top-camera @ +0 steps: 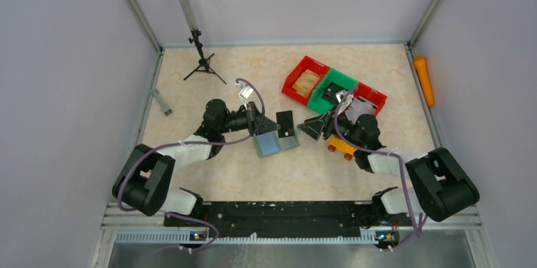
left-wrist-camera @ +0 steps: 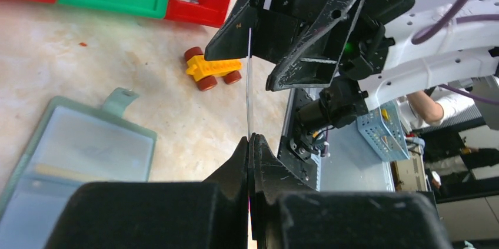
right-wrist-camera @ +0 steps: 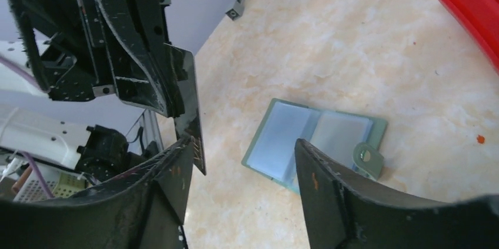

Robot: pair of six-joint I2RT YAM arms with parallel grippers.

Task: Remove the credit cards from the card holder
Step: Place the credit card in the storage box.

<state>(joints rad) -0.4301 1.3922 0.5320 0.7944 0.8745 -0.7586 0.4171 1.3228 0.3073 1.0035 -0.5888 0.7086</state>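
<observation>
The card holder lies open and flat on the table, grey-green with pale grey pockets; it also shows in the left wrist view and in the right wrist view with its tab. My left gripper is shut on a dark credit card, held roughly flat above the table just past the holder. The card is a thin line in the left wrist view and a black face in the right wrist view. My right gripper is open, facing the card, one fingertip by the card's lower corner.
A yellow toy car sits right of the holder, under my right arm. Red and green bins stand at the back right. A small black tripod stands at the back left. An orange object lies by the right wall.
</observation>
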